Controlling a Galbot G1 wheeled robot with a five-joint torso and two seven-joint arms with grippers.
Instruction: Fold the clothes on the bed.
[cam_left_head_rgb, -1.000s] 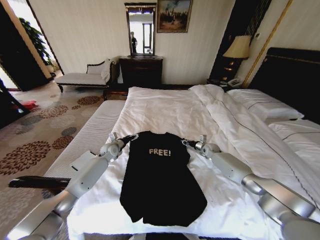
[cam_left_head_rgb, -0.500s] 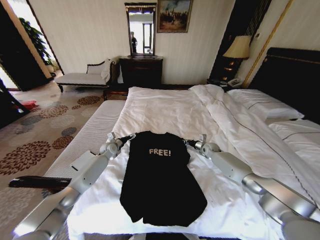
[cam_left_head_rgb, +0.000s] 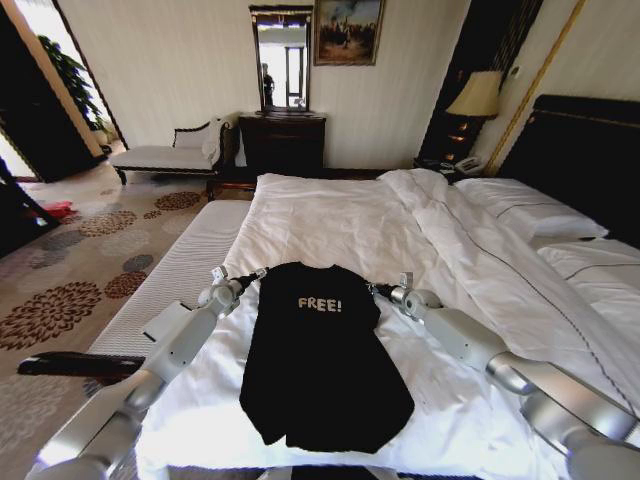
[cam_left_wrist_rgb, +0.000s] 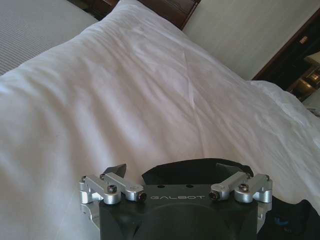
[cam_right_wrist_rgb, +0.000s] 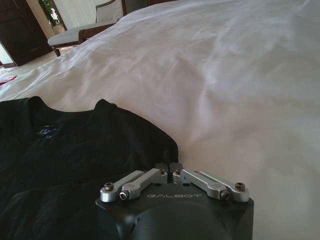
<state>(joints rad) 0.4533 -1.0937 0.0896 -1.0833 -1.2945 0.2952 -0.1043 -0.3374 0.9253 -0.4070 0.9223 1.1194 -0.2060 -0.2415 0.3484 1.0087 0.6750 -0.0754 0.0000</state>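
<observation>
The black T-shirt (cam_left_head_rgb: 318, 355) lies flat near the foot edge of the bed (cam_left_head_rgb: 340, 215), its hem bunched and its sleeves lying along its sides. The left gripper (cam_left_head_rgb: 250, 276) sits at the shirt's left shoulder, fingers spread in the wrist view. The right gripper (cam_left_head_rgb: 378, 290) is at the right shoulder, fingertips (cam_right_wrist_rgb: 169, 166) pressed together at the fabric's edge; whether cloth is pinched, I can't tell.

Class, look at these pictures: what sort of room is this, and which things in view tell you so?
Probably a hotel bedroom: a large white-sheeted bed with dark wooden headboard, a cream-shaded bedside lamp, and a pale upholstered chaise bench.
</observation>
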